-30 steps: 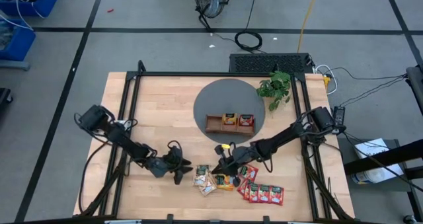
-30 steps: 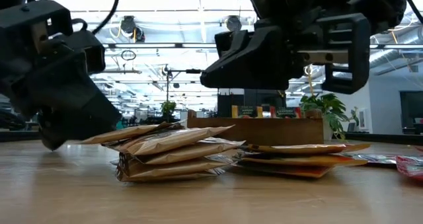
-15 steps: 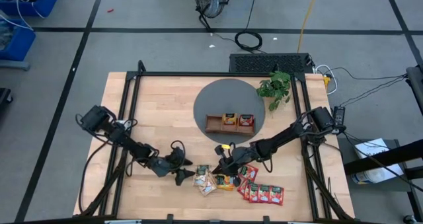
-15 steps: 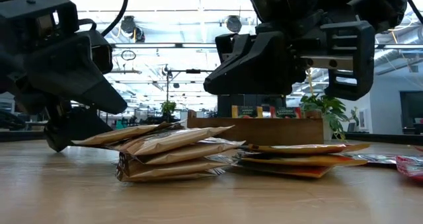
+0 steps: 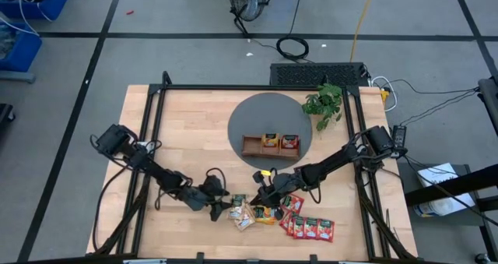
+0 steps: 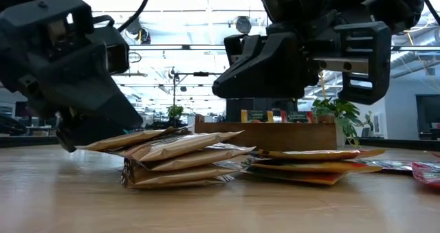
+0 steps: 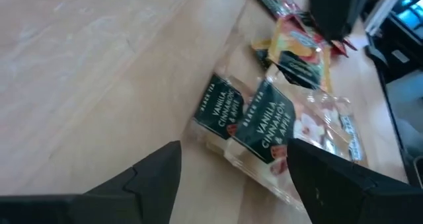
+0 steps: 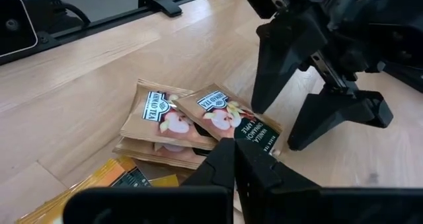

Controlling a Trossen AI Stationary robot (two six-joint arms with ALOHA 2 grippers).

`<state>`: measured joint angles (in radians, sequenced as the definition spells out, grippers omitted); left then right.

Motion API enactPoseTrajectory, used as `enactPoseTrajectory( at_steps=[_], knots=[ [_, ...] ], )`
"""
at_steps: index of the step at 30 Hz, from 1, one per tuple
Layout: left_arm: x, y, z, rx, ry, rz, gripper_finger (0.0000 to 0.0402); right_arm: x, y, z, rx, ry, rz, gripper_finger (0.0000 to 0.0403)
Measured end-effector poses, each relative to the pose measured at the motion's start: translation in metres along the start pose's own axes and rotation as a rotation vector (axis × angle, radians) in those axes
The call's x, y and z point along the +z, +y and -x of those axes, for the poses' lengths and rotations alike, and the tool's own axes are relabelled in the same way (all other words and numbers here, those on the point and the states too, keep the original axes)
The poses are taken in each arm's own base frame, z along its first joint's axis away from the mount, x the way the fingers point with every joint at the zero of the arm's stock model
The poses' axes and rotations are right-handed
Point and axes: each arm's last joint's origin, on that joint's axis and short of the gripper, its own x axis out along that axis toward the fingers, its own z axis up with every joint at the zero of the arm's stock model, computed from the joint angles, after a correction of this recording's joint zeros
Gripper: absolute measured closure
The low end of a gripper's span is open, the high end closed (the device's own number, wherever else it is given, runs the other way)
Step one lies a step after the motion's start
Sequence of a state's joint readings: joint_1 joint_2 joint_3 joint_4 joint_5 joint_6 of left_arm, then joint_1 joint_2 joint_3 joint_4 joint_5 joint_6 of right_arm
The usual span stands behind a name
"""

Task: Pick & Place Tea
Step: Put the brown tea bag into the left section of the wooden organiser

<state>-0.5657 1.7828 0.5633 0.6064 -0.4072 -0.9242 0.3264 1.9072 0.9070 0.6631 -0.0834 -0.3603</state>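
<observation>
Near the front edge of the surface [image 5: 187, 132], my left fingers [image 5: 226, 205] stood spread beside the pale tea packets [image 7: 254, 118]; I judged a low, level approach best, right fingers [image 5: 259, 194] pressed together.

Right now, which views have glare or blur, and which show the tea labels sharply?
Low view: bright ceiling lights behind leave both grippers as dark silhouettes, the left gripper near the pale sachets. Left wrist view: soft blur, yet the sachet label reads "Vanilla Cinnamon & Apple". Right wrist view: even light, the own shut fingers blurred.
</observation>
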Motion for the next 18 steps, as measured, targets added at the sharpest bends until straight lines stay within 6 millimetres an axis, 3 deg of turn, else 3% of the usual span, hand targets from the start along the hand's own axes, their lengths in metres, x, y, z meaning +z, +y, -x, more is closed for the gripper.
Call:
enactPoseTrajectory(
  at_steps=[9,13,18],
  knots=[
    [0.000,0.000,-0.014,0.005,0.022,-0.028,0.0141,0.000,0.000,0.000,0.001,0.002,0.000,0.0403],
    [0.000,-0.001,-0.015,0.007,0.027,-0.072,0.0190,-0.001,0.000,0.000,0.002,0.007,0.002,0.0403],
    [0.001,-0.003,-0.016,-0.005,0.035,-0.124,0.0291,-0.001,0.000,0.000,0.002,0.010,0.003,0.0403]
  ],
)
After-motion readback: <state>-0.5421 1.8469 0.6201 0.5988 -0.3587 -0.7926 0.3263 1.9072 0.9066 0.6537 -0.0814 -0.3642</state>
